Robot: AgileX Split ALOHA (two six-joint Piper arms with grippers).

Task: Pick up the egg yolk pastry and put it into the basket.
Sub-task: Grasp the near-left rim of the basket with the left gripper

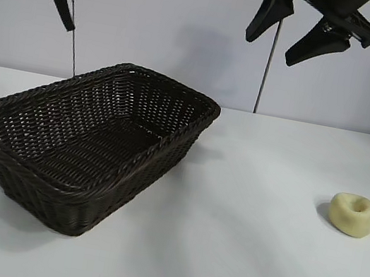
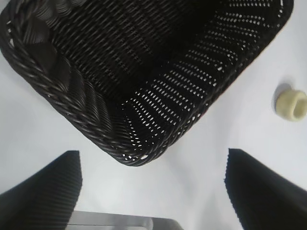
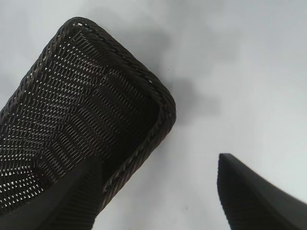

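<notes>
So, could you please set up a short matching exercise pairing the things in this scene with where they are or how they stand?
Things:
1. egg yolk pastry
2. basket
3. right tool
4. left tool

Places or states:
A. open, raised at the exterior view's top right
B. on the table, right side
C. open, above the basket's corner
D. on the table, left side, empty

Pairs: 1-B, 2-D, 3-A, 4-C

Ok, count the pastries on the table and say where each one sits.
1. The egg yolk pastry lies on the white table, well apart from the wicker basket on the right arm's side. The basket looks empty; none seems hidden.
</notes>
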